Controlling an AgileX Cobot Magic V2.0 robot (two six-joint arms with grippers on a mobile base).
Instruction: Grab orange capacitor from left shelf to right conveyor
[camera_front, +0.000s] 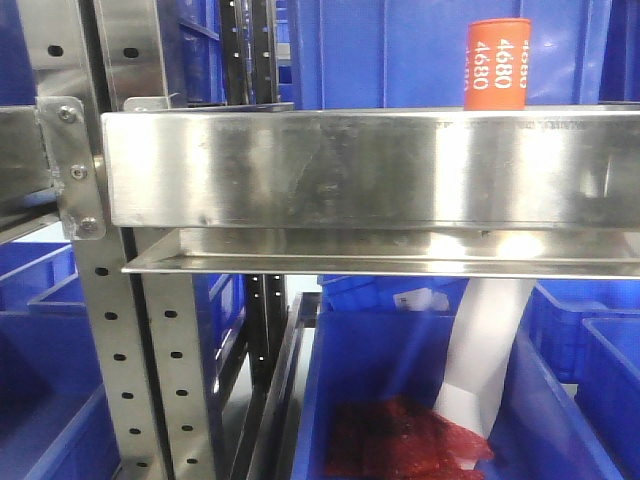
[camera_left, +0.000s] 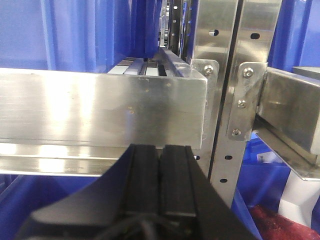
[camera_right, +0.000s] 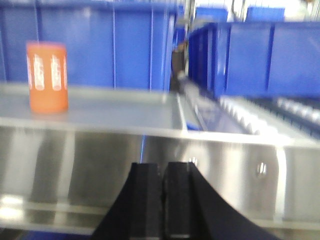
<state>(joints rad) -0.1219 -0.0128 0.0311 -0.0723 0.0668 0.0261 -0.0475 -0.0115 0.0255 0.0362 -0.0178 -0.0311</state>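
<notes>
The orange capacitor (camera_front: 497, 65) stands upright on the left shelf (camera_front: 360, 165), at its right end, with white "4680" on its side. It also shows in the right wrist view (camera_right: 47, 76), far left on the shelf top (camera_right: 125, 107). My right gripper (camera_right: 162, 165) is shut and empty, below and right of the capacitor, facing the shelf's steel front beam. My left gripper (camera_left: 161, 147) is shut and empty, facing the shelf beam (camera_left: 100, 107) near its right end. The right conveyor shows at the right of the right wrist view.
Perforated steel uprights (camera_front: 110, 330) stand at the shelf's left end and also show in the left wrist view (camera_left: 235, 100). Blue bins (camera_front: 400, 50) stand behind the shelf. A blue bin (camera_front: 400, 400) below holds red material and a white piece (camera_front: 485, 350). Rollers (camera_right: 260, 115) lie to the right.
</notes>
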